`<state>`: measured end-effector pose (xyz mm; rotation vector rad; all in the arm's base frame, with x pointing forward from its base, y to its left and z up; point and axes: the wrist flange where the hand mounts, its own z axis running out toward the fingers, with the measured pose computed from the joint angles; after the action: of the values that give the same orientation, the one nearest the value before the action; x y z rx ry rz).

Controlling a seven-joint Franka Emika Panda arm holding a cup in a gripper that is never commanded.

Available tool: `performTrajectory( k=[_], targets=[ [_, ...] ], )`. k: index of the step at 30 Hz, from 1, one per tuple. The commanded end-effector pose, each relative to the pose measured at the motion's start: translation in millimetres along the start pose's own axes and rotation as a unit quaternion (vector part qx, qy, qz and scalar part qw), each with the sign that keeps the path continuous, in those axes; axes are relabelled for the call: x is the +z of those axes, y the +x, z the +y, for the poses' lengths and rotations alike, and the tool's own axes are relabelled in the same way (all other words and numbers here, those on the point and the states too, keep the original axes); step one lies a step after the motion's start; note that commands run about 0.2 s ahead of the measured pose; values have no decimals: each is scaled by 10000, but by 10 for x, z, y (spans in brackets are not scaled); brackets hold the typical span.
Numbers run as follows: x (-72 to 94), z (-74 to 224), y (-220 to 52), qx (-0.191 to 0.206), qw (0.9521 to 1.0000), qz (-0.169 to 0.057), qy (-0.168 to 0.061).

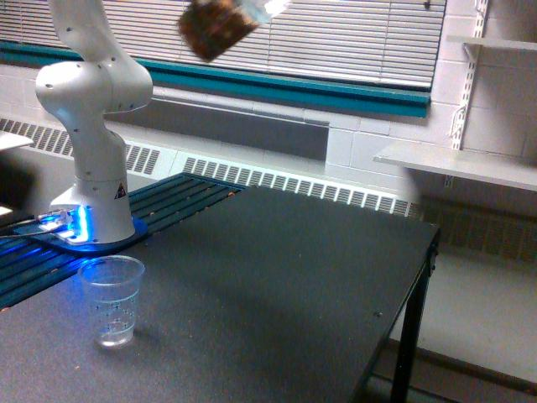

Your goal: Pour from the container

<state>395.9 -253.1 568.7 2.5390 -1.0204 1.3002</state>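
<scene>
The container (216, 29), a clear vessel filled with brown granular pieces, hangs tilted and blurred high in the air near the top edge of the exterior view. Its upper end, pale and blurred, runs up to that edge. The gripper is out of view above the frame, so its hold does not show. Far below and toward the exterior view's left, a smaller clear cup (112, 300) with printed marks stands upright and empty on the dark table (277, 285). The container is well above and to the right of that cup.
The arm's white base column (92, 168) stands behind the small cup on a blue-lit foot. The table's right edge (435, 239) drops to the floor. Window blinds, a radiator grille and a wall shelf (457, 164) line the back.
</scene>
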Motion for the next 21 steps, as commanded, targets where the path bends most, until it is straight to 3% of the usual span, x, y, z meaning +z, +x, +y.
performTrajectory(
  k=[1,12,21],
  targets=[
    [-119,413,-188,-278,9995,69,-117],
    [-214,1005,-726,-440,9980,-159,-428],
    [-118,1269,-1272,-652,9957,-391,-521]
  ],
)
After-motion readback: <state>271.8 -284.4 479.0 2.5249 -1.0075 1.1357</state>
